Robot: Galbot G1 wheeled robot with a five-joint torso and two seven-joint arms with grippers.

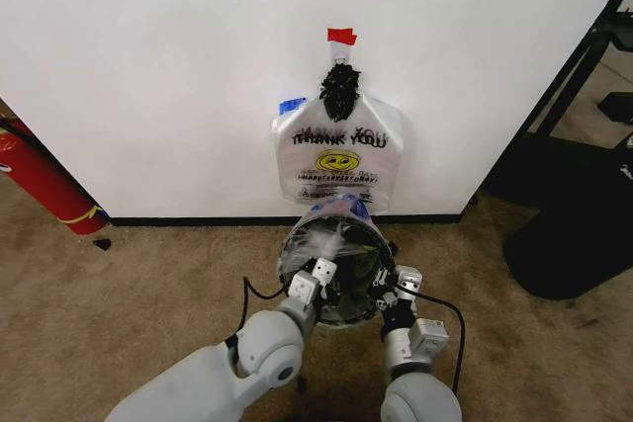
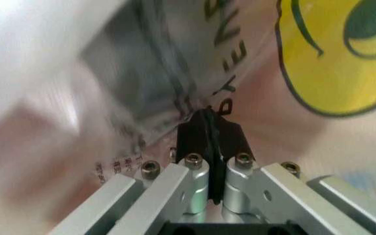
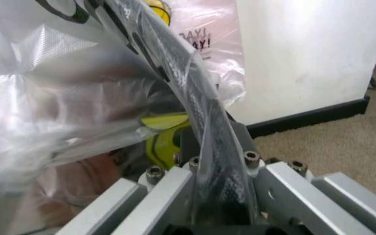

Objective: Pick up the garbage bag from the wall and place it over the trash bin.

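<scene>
The garbage bag (image 1: 331, 229), thin see-through plastic with blue patches, is draped over the mouth of the black wire trash bin (image 1: 284, 256), which stands on the carpet at the foot of the white wall (image 1: 148, 66). My left gripper (image 1: 315, 279) is inside the bin's mouth, near its middle. In the left wrist view its fingers (image 2: 209, 115) are shut against the bag's film (image 2: 129, 63). My right gripper (image 1: 396, 284) is at the near right rim. There the film-covered black rim (image 3: 201, 107) runs between its fingers (image 3: 214, 137), which clamp it.
A see-through "THANK YOU" smiley bag (image 1: 336, 150) hangs on the wall above the bin, under a red tape piece (image 1: 341, 36). A red fire extinguisher (image 1: 45, 185) leans at the left. A black stand and a dark base (image 1: 574, 234) are at the right. Open carpet lies on both sides.
</scene>
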